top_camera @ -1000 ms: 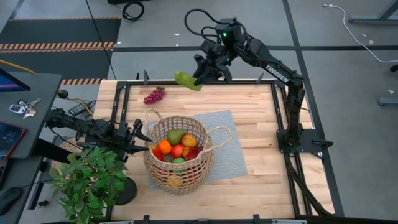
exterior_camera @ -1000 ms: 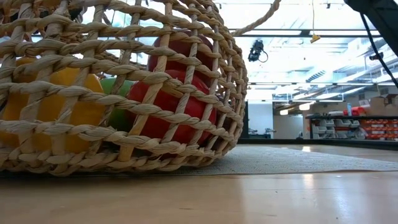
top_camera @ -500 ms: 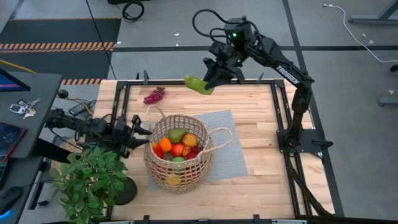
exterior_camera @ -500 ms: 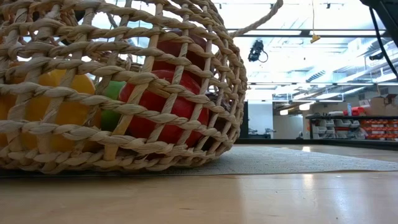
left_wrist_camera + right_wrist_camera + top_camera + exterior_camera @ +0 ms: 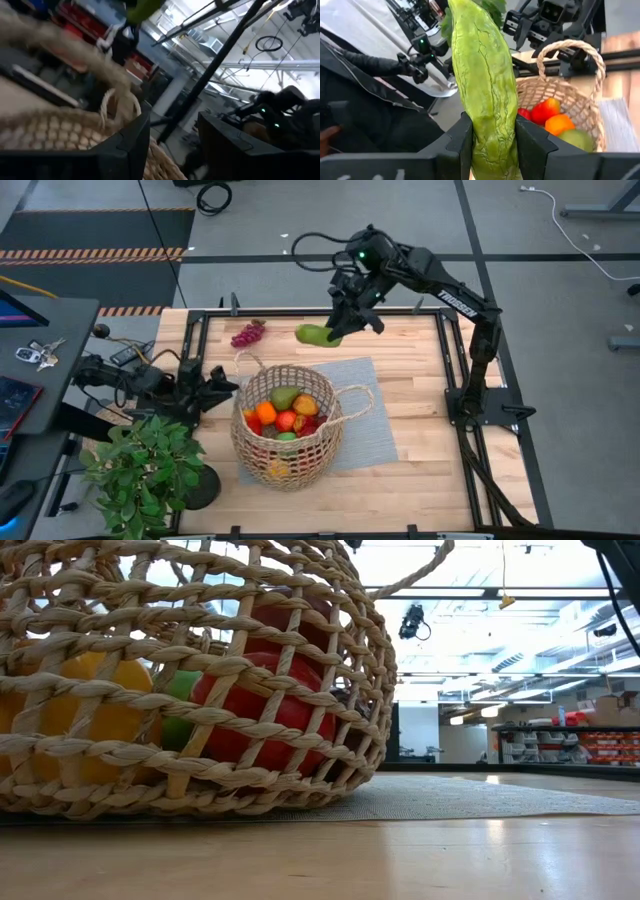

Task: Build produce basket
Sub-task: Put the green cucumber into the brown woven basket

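- 1 long green vegetable (image 5: 317, 334) sits clenched in your right gripper (image 5: 334, 330), which has swung from beyond the table's far edge to above it, closer to the basket (image 5: 288, 427).
- Your left gripper (image 5: 222, 388) is rising beside the basket's rim; whether it grips anything, I cannot tell.
- The grapes (image 5: 247, 333) lie unloaded on the table (image 5: 420, 470).

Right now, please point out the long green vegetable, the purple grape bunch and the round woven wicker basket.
long green vegetable (image 5: 487, 95): right wrist view, mid-body.
purple grape bunch (image 5: 247, 333): high view, centre.
round woven wicker basket (image 5: 258, 465): high view, side wall.
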